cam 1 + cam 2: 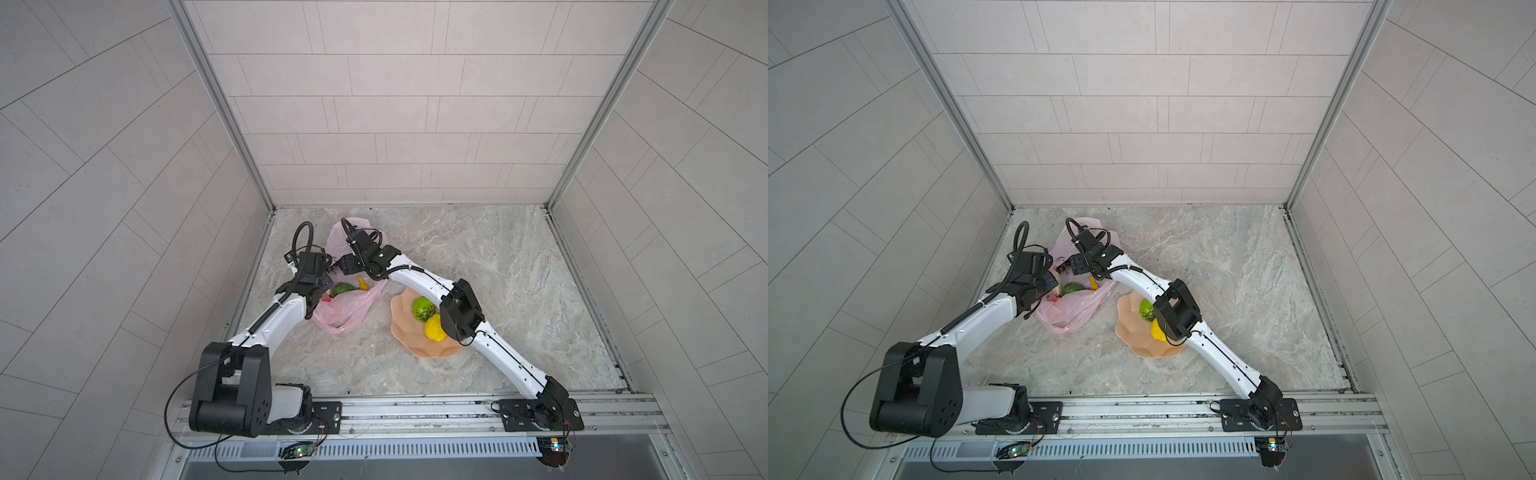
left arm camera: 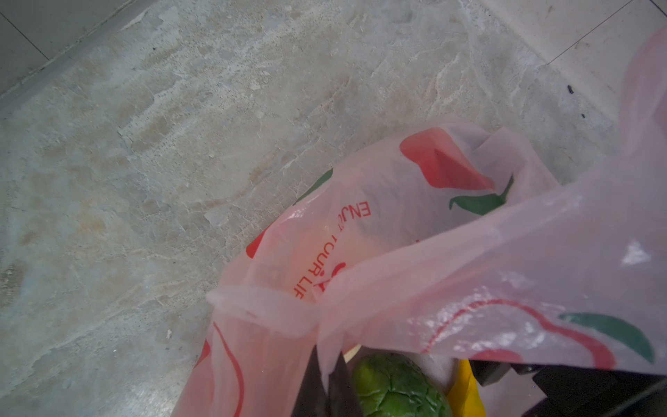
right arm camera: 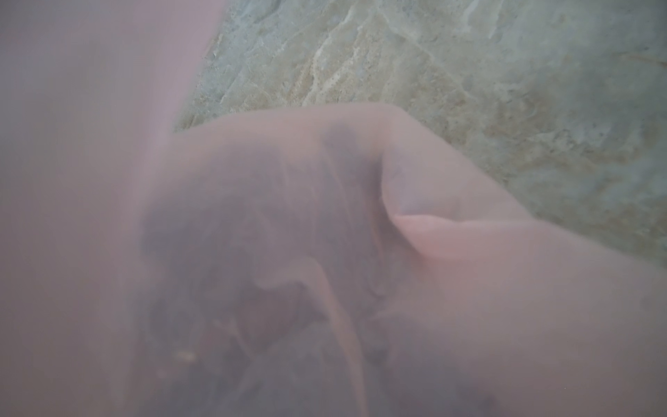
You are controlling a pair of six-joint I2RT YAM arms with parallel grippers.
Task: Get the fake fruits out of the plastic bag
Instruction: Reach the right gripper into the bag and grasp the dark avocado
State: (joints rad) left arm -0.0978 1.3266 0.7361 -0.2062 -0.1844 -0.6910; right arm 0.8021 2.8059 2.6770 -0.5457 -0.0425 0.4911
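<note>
A: Left gripper (image 2: 326,384) first. How does it stand?

B: Clamped tight on the rim of the plastic bag (image 2: 469,260) — in its wrist view the pink film is pinched between the two dark fingers (image 2: 310,391).

A: And the right gripper (image 1: 337,268)?

B: It reaches across the middle to the bag's mouth in both top views. Whether its jaws are spread or closed I can't make out. From above the wrist hides them, and its own camera sees only blurred pink film with a strip of stone beyond.

A: What lies just past the claws?

B: Inside the bag, right beside the left fingers, there is a green ball (image 2: 397,390), and next to it a yellow banana (image 2: 465,391). Both also show through the mouth from above.

A: The bag itself?

B: It lies crumpled on the stone tabletop (image 1: 498,291), left of the middle, with the bulk of it slumped toward the robot's side.

A: Anything outside it?

B: Two fruits sit in the peach dish (image 1: 415,347), which is near the bag on its right but apart from it — a second green ball (image 1: 423,308) and a bumpy yellow fruit (image 1: 434,329), side by side. The right arm crosses above the dish.
</note>
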